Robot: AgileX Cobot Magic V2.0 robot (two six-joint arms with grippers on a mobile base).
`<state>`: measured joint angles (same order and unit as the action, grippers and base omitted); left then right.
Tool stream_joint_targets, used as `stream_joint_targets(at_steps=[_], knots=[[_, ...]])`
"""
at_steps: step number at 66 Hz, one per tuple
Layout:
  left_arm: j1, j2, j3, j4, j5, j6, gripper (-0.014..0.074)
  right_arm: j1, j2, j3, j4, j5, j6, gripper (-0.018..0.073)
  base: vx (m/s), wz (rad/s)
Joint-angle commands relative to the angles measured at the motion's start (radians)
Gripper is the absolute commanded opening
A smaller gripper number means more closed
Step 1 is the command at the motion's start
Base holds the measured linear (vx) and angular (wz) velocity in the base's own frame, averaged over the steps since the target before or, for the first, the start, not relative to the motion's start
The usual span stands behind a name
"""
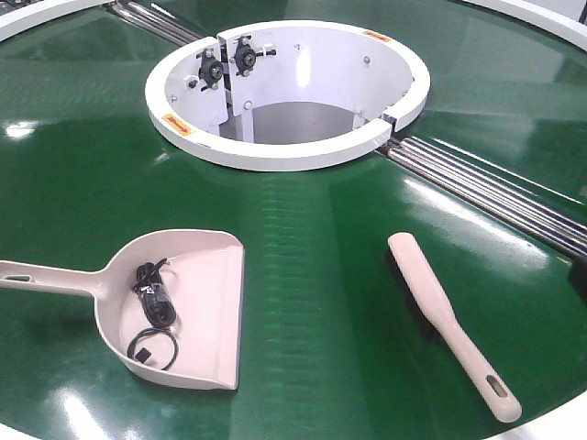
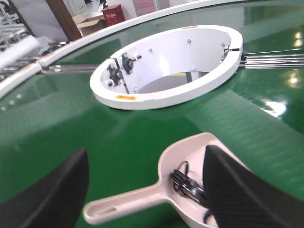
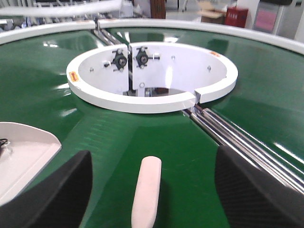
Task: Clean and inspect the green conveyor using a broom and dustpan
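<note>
The green conveyor fills the front view, with a white ring hub at the back. The beige-pink dustpan lies at the left, handle to the left, with black cable pieces in it. The broom lies at the right, bristles down, slotted handle end toward the front. In the left wrist view my left gripper is open above the dustpan's handle, holding nothing. In the right wrist view my right gripper is open above the broom's head end, holding nothing. Only an edge of my right gripper shows in the front view.
Steel roller strips run from the hub to the right, and another set runs to the back left. The white outer rim curves round the belt. Boxes and a red case stand beyond the rim.
</note>
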<state>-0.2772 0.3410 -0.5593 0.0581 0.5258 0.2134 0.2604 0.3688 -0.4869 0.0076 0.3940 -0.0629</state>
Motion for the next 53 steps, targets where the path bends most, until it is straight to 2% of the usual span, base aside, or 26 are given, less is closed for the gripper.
stream_joint_targets(at_steps=[1,13,18,22,28,32,35,39,53], knots=[[-0.005,-0.028,0.100,-0.003,-0.186,-0.061,0.0486,0.001,-0.076,0.084,-0.008,-0.183,-0.017,0.0523,0.00,0.00],[-0.005,-0.069,0.284,0.003,-0.390,-0.062,0.0484,0.001,-0.121,0.281,-0.002,-0.436,-0.016,0.0523,0.00,0.00],[-0.005,-0.083,0.303,-0.007,-0.402,-0.063,0.0468,0.001,-0.120,0.310,0.011,-0.468,-0.005,0.0514,0.00,0.00],[-0.005,-0.090,0.303,-0.007,-0.393,-0.063,0.0421,0.001,-0.120,0.310,0.013,-0.465,-0.005,0.0487,0.00,0.00],[-0.005,-0.090,0.303,-0.020,-0.366,-0.063,0.0244,0.001,-0.120,0.310,0.013,-0.461,-0.005,0.0370,0.00,0.00],[-0.005,-0.090,0.303,-0.038,-0.359,-0.063,0.0074,0.001,-0.120,0.310,0.013,-0.461,-0.005,0.0231,0.00,0.00],[-0.005,-0.090,0.303,-0.051,-0.359,-0.062,-0.0010,0.001,-0.120,0.310,0.013,-0.461,-0.005,0.0105,0.00,0.00],[-0.005,-0.090,0.303,-0.058,-0.369,-0.062,-0.0008,0.001,-0.120,0.310,0.013,-0.464,-0.005,-0.0015,0.00,0.00],[-0.005,-0.090,0.303,-0.058,-0.392,-0.062,-0.0007,0.001,-0.120,0.310,0.012,-0.465,-0.005,-0.0008,0.00,0.00]])
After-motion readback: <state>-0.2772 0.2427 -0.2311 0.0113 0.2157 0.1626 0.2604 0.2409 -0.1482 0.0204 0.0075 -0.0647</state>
